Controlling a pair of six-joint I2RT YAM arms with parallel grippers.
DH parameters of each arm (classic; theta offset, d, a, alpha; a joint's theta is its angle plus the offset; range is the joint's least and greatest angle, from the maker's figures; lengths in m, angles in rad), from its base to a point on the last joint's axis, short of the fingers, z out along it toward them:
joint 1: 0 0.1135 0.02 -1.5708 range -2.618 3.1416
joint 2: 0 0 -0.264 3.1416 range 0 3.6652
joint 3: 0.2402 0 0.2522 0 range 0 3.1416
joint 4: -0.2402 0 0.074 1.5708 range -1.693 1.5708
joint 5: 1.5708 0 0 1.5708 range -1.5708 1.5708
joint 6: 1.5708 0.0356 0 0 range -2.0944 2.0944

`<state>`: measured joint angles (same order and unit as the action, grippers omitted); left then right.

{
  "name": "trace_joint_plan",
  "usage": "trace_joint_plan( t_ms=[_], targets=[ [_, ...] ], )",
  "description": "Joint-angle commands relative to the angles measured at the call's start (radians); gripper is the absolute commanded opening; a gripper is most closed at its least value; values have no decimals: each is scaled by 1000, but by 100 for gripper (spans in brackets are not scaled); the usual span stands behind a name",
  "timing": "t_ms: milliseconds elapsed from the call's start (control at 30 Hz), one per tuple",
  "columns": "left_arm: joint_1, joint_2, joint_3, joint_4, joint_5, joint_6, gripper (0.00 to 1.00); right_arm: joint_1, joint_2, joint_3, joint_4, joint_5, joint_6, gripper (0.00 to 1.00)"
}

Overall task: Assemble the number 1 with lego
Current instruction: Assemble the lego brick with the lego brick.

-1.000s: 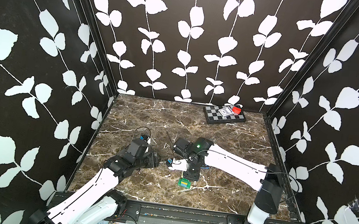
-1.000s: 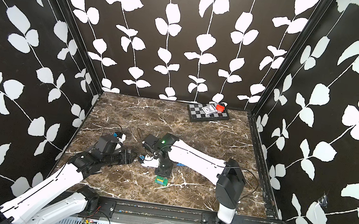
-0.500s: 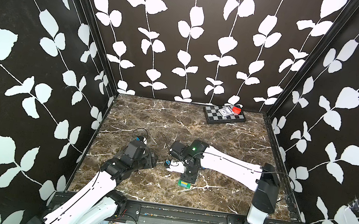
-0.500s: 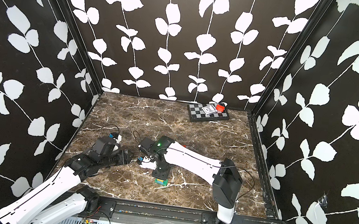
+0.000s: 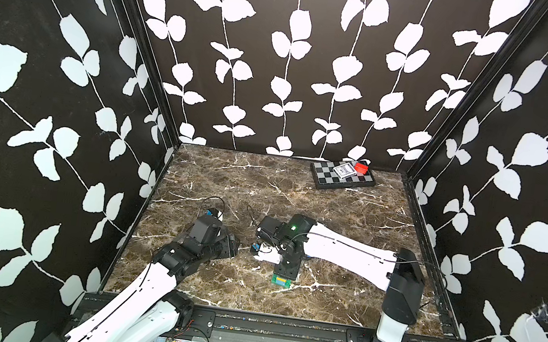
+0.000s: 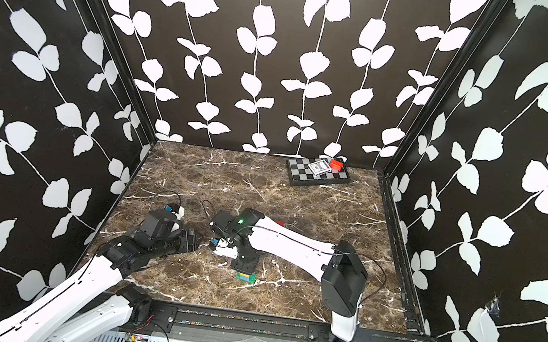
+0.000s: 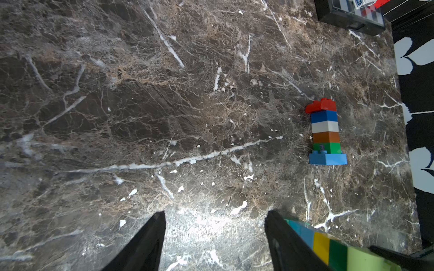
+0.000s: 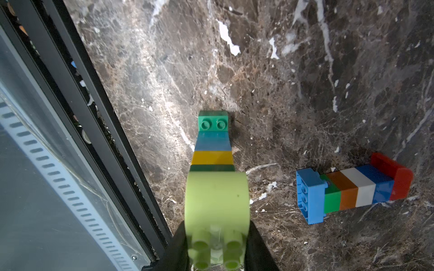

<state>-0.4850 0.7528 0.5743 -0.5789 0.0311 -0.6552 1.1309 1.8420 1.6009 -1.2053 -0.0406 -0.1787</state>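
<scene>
I found the right tool (image 8: 217, 248) pinching the lime end of a striped lego column (image 8: 212, 150) near the front edge of the bench (image 8: 305, 70). The left tool (image 7: 215, 237) stood spread, empty. A second lego stack (image 8: 352, 190) lay sideways nearby. I judged the lego light, rigid and slick; joints could part, so grip the flat sides.

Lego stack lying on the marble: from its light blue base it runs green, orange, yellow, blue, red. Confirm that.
Not quite: the brick between orange and blue is white, not yellow. The right wrist view shows the lying stack running light blue base, green, orange, white, blue, red.
</scene>
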Motion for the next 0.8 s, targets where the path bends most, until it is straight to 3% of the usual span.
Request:
trace_joint_plan(
  t_ms=[0, 300, 767],
  targets=[
    [7, -13, -14, -17, -13, 1, 70, 7, 22, 5, 6, -12, 21, 16],
    [12, -10, -15, -15, -9, 3, 70, 7, 16, -29, 17, -38, 33, 16],
    [17, -29, -17, -34, -23, 0, 70, 18, 108, -41, -22, 42, 70, 12]
  ],
)
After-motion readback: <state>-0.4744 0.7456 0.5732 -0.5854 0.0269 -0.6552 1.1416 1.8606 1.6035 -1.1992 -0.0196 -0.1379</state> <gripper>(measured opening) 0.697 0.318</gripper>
